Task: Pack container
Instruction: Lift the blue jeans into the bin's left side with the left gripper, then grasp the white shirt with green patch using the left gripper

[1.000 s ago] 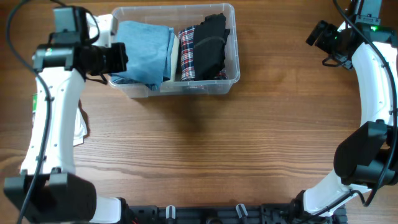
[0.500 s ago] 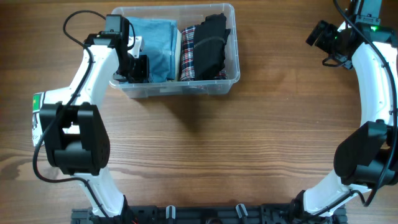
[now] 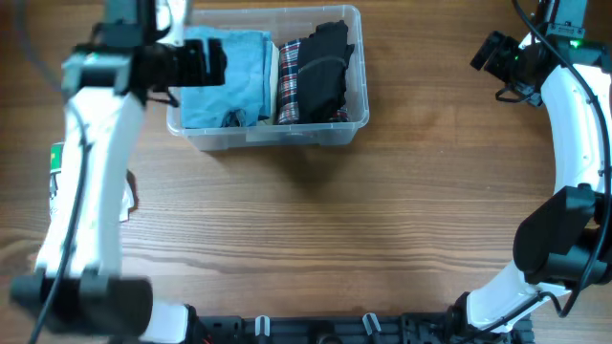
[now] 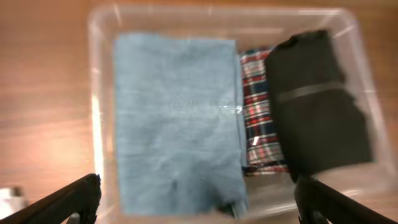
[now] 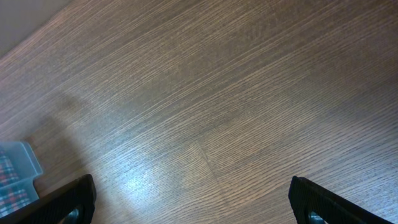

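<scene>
Far left on the counter (image 3: 316,220), over the container (image 3: 287,137), the left claw (image 4: 196,183) hangs spread above a blue cloth (image 4: 174,118); a plaid garment (image 4: 255,118) and a black garment (image 4: 317,106) lie rightward. The right claw (image 5: 191,186), also spread, hovers far right.

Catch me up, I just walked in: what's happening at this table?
A robot is packing clothes into a clear bin. The left gripper hangs open and empty above it. Inside, a folded blue cloth, a plaid piece and a black garment sit side by side. The right gripper is open over the table, away from the bin.
</scene>
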Robot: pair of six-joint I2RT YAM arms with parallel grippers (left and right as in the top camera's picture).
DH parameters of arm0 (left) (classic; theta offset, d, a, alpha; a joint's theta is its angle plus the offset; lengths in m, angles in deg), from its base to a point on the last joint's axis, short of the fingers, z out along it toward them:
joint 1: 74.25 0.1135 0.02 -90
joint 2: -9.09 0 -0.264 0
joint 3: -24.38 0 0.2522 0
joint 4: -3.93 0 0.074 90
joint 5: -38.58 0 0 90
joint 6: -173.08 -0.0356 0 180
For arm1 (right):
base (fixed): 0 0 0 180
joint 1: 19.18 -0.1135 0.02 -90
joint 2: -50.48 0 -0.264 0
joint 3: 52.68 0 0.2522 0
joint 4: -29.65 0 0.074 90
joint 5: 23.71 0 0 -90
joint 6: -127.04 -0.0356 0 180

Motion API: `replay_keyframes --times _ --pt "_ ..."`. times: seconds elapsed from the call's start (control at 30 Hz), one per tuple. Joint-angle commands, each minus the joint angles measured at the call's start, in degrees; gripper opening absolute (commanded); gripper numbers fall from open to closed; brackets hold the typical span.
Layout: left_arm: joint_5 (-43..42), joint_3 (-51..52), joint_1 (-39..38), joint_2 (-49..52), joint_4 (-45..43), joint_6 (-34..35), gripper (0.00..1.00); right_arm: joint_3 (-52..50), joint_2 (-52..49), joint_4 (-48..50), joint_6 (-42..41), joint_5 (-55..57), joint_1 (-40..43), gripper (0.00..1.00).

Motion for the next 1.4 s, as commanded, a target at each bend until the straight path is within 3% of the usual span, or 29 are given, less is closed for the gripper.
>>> replay_keyframes --times 0.0,0.1,0.2,0.33,0.5,0.63,0.73,0.93,1.1,1.37 --pt "0.1 -0.4 7.1 -4.2 5.3 -1.2 1.0 -0.1 -0.7 0.0 0.7 1.2 0.0 1.0" --pt "-5.5 -0.3 17.1 -4.2 11.3 3.9 1.0 -0.1 -0.7 0.0 0.7 1.2 0.0 1.0" --pt "-16.9 1.0 32.0 -4.1 14.8 4.1 1.0 -0.1 -0.7 0.0 0.7 1.2 0.0 1.0" --pt "-17.5 5.1 41.6 -3.9 13.9 3.5 1.0 -0.1 -0.7 0.0 0.7 1.2 0.0 1.0" --pt "-12.4 13.1 42.8 -1.6 4.9 2.1 1.0 -0.1 -0.7 0.0 0.7 1.2 0.0 1.0" --pt "-15.4 15.6 44.1 2.9 -2.6 2.0 1.0 -0.1 -0.7 0.0 0.7 1.2 0.0 1.0" --pt "-16.9 15.6 45.2 6.6 -6.3 -5.1 1.0 -0.1 -0.7 0.0 0.7 1.2 0.0 1.0" --pt "-16.9 15.6 47.2 14.6 -10.1 -15.9 1.0 -0.1 -0.7 0.0 0.7 1.2 0.0 1.0" --pt "-16.8 15.6 49.7 20.3 -12.9 -16.0 1.0 -0.1 -0.7 0.0 0.7 1.2 0.0 1.0" --pt "-16.2 15.6 52.3 26.9 -15.0 -22.0 1.0 -0.1 -0.7 0.0 0.7 1.2 0.0 1.0"
